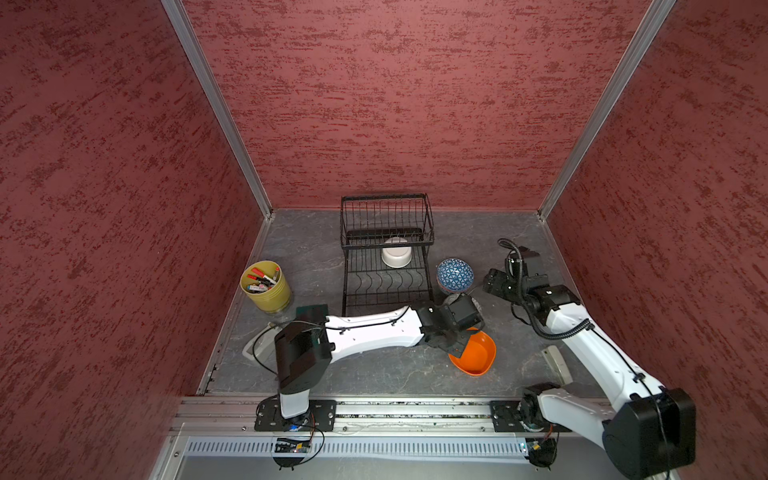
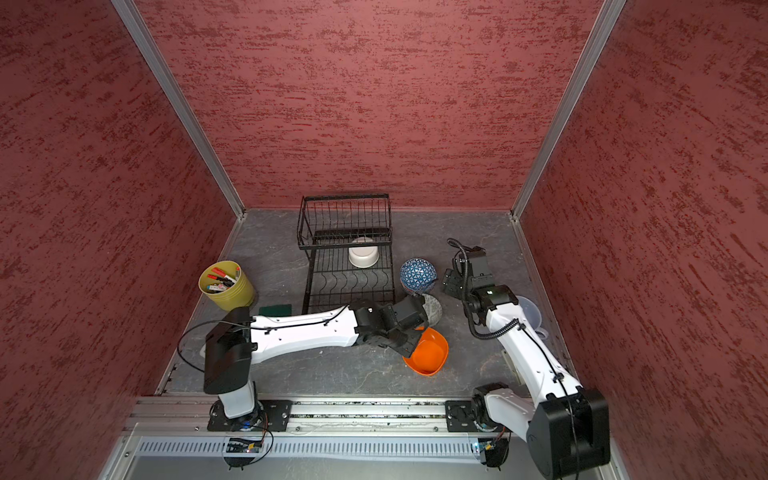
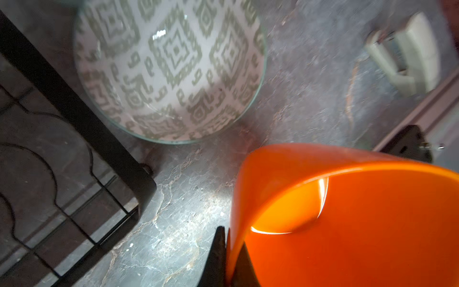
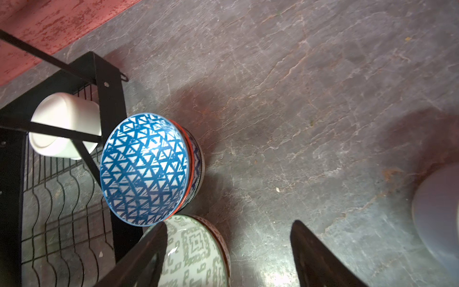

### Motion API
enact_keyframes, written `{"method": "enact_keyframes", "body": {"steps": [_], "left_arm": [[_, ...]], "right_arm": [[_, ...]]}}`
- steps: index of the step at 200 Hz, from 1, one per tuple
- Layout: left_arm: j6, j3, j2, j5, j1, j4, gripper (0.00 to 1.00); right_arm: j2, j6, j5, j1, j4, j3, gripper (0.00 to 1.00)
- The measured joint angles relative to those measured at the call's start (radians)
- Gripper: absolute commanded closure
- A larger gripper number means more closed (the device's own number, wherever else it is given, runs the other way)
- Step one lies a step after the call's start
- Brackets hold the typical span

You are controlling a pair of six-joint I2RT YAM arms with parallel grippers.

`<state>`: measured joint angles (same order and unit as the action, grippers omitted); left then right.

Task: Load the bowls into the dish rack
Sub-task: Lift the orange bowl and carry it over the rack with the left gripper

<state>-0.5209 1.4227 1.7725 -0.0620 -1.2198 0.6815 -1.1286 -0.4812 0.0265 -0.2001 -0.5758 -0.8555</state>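
My left gripper [image 1: 456, 348] [image 3: 231, 241] is shut on the rim of the plain orange bowl [image 1: 476, 355] [image 2: 430, 353] [image 3: 347, 223], one finger inside and one outside. The bowl hangs tilted just right of the black wire dish rack [image 1: 384, 196] [image 2: 345, 196] [image 3: 74, 106] [image 4: 109, 99]. A white bowl [image 1: 397, 253] [image 4: 64, 124] lies in the rack under the raised basket. A blue triangle-patterned bowl [image 1: 455, 274] [image 4: 144, 169] tops a stack beside the rack. A grey-green patterned bowl [image 3: 171, 67] [image 4: 196, 251] sits in front of it. My right gripper [image 1: 490, 286] [image 4: 228, 226] hovers open and empty beside these.
A yellow-green pot of pens [image 1: 266, 286] stands at the left. A green sponge [image 1: 311, 309] lies near the rack's front corner. A pale handled cup [image 2: 528, 307] sits behind my right arm. A whitish object [image 1: 557, 363] lies at the front right.
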Motion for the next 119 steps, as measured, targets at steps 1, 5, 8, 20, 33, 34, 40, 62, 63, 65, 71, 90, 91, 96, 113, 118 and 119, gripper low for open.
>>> {"method": "enact_keyframes", "body": {"steps": [1,5,8,20,33,34,40,62,63,65,71,90,91,96,113,118,119], "left_arm": [[0.000,-0.002,-0.005,-0.001,0.000,-0.003,1.00],[0.002,-0.006,-0.020,-0.005,0.000,-0.009,1.00],[0.003,-0.010,-0.030,-0.009,0.000,-0.013,1.00],[0.003,-0.027,-0.072,-0.022,0.002,-0.033,1.00],[0.003,-0.058,-0.119,-0.029,0.010,-0.057,1.00],[0.003,-0.060,-0.121,-0.029,0.010,-0.059,1.00],[0.003,-0.080,-0.144,-0.029,0.016,-0.072,1.00],[-0.005,-0.166,-0.222,-0.023,0.060,-0.115,1.00],[-0.006,-0.172,-0.227,-0.022,0.064,-0.116,1.00],[-0.008,-0.180,-0.234,-0.021,0.069,-0.119,1.00],[-0.014,-0.203,-0.253,-0.017,0.087,-0.127,1.00],[-0.043,-0.285,-0.314,-0.002,0.157,-0.160,1.00],[-0.045,-0.288,-0.316,-0.002,0.159,-0.161,1.00],[-0.053,-0.308,-0.332,0.000,0.176,-0.168,1.00],[-0.088,-0.378,-0.388,0.016,0.231,-0.189,1.00],[-0.100,-0.400,-0.406,0.024,0.248,-0.196,1.00],[-0.103,-0.403,-0.409,0.025,0.250,-0.197,1.00]], "right_arm": [[0.000,0.001,-0.001,0.000,0.000,0.000,0.20],[0.000,0.005,-0.007,0.000,0.002,0.000,0.19],[0.000,0.009,-0.012,0.000,0.003,0.000,0.20],[0.003,0.023,-0.036,0.000,0.010,0.000,0.20],[0.011,0.034,-0.062,0.000,0.016,0.000,0.20],[0.013,0.035,-0.066,0.000,0.018,0.000,0.19],[0.019,0.039,-0.080,0.000,0.023,0.000,0.19],[0.054,0.048,-0.145,0.000,0.050,0.000,0.19],[0.056,0.049,-0.147,0.000,0.051,0.000,0.19],[0.059,0.049,-0.153,0.000,0.054,0.000,0.19],[0.069,0.049,-0.170,0.000,0.064,0.000,0.19],[0.089,0.049,-0.222,0.000,0.090,0.000,0.19],[0.089,0.049,-0.224,0.000,0.090,0.000,0.19],[0.090,0.049,-0.234,0.000,0.096,0.000,0.19],[0.089,0.048,-0.276,0.000,0.109,0.000,0.18],[0.089,0.048,-0.288,0.000,0.112,0.000,0.18],[0.089,0.048,-0.290,0.000,0.112,0.000,0.18]]}}
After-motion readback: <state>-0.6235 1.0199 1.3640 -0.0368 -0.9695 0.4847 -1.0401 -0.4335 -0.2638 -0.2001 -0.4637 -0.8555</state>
